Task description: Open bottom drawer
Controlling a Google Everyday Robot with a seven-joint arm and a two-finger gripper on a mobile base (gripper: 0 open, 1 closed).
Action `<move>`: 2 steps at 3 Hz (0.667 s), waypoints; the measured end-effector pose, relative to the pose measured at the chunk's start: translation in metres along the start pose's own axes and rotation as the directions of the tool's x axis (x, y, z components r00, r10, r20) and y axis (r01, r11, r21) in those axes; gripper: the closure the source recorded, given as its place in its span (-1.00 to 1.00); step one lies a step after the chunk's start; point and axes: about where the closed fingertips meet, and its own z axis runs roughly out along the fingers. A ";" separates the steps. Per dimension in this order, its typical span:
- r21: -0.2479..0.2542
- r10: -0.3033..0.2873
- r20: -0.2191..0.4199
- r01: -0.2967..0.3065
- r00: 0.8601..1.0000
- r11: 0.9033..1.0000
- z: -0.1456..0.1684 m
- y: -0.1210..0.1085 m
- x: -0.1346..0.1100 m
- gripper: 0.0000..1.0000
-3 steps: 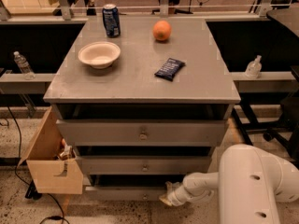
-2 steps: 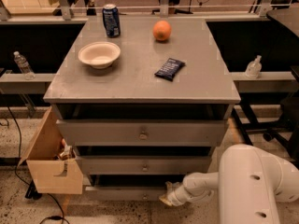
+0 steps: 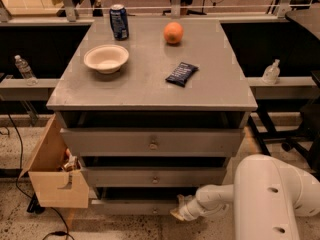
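I see pincer (image 3: 179,213) low at cabinet front, against right part of bottom drawer (image 3: 131,207) panel; wide or narrow, I cannot tell. Bottom drawer is lowest of three, under middle drawer (image 3: 125,176) and top drawer (image 3: 110,143). Its knob visible to me. White arm (image 3: 220,198) comes in from lower right. On surface (image 3: 215,91): bowl (image 3: 106,58) near left edge, can (image 3: 119,21) toward back left corner, orange (image 3: 173,33) near back edge, dark packet (image 3: 181,74) right of centre. Cardboard box (image 3: 57,184) on floor at cabinet's left side.
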 end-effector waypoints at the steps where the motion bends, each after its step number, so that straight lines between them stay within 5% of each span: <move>1: 0.000 0.000 0.000 0.000 1.000 1.000 0.000 0.000 0.000 0.20; 2: 0.000 0.000 0.000 0.000 1.000 1.000 0.000 0.000 0.000 -0.25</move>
